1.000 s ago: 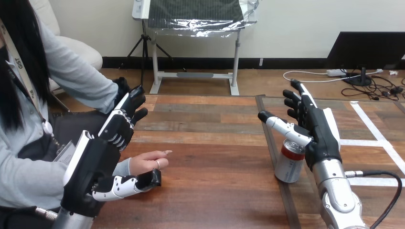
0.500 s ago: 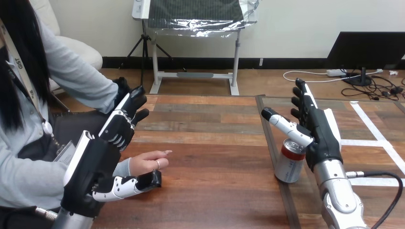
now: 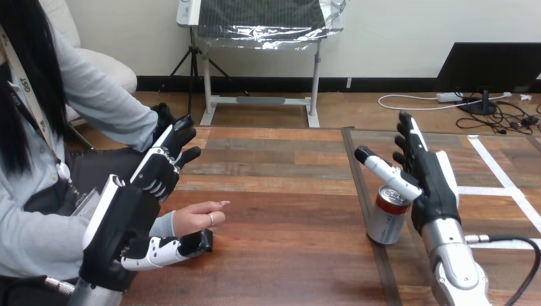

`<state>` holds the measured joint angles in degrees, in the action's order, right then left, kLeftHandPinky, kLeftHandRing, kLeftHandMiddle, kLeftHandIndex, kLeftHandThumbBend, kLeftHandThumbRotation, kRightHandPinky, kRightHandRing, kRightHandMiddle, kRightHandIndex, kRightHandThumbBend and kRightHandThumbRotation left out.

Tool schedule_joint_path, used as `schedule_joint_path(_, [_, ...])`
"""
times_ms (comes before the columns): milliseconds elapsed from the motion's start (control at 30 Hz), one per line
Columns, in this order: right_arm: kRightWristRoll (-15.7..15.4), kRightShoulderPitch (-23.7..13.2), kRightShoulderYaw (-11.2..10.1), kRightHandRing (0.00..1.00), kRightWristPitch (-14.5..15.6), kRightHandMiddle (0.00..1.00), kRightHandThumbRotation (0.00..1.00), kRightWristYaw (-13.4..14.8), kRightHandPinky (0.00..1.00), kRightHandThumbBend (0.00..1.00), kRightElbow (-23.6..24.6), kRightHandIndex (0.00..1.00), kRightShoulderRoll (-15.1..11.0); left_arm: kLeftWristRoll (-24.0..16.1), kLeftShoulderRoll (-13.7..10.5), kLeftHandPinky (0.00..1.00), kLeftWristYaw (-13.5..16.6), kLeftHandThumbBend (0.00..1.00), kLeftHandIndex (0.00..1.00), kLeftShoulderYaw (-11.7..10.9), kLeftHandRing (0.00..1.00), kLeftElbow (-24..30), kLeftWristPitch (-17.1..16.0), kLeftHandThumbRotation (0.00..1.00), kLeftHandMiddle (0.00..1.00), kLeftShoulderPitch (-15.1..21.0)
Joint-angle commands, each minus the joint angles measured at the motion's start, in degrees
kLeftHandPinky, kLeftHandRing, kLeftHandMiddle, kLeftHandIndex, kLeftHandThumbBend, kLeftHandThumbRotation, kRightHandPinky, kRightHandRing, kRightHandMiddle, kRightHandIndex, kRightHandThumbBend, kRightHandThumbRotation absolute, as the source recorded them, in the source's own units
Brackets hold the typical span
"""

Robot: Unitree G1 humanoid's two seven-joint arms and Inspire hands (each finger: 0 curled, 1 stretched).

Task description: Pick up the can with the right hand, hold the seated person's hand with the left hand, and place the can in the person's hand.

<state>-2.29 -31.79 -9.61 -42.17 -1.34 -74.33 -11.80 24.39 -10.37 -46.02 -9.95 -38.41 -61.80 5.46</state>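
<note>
A silver can (image 3: 386,221) with a red band at its top stands upright on the table at the right. My right hand (image 3: 432,185) is just to its right and above it, open, fingers straight and pointing away, thumb stretched out over the can's top. The person's hand (image 3: 199,217) lies flat on the table at the left, fingers pointing right. My left hand (image 3: 127,220) is open over the person's wrist, fingers raised, thumb held above the table in front of the person's hand. No finger is curled round it.
A seam in the tabletop (image 3: 367,210) runs front to back right beside the can. White tape lines (image 3: 501,178) mark the table at the far right. A cable (image 3: 510,245) trails from my right forearm.
My right hand has drifted a little to the right and its fingers have straightened more upright. The can, the person's hand and my left hand stay where they were.
</note>
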Motion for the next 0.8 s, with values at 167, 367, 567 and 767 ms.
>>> schedule_joint_path(167, [-3.1,0.2,1.4,0.97,-0.2,0.99,0.45,4.8,0.91,1.00,0.9,1.00,-2.6,1.3,-0.9,0.90,-0.8,1.00,0.94,-0.1,0.97,0.5,0.1,0.47,0.99,2.3])
schedule_joint_path(367, [-4.7,0.9,1.9,0.96,-0.6,0.98,0.49,7.0,0.89,1.00,1.0,0.99,-2.7,1.8,-0.7,0.90,-1.3,1.00,0.94,-0.2,0.97,0.3,0.1,0.48,0.98,2.3])
schedule_joint_path(567, [-4.8,1.4,2.0,0.96,-1.1,0.98,0.50,7.6,0.90,1.00,1.2,1.00,-2.5,2.2,-0.5,0.90,-1.8,1.00,0.94,-0.3,0.97,0.2,0.1,0.48,0.98,2.3])
schedule_joint_path(767, [-4.8,2.0,2.2,0.96,-1.5,0.98,0.49,8.0,0.91,1.00,1.3,1.00,-2.3,2.3,-0.4,0.91,-1.8,1.00,0.94,-0.3,0.97,0.6,0.6,0.47,0.98,2.2])
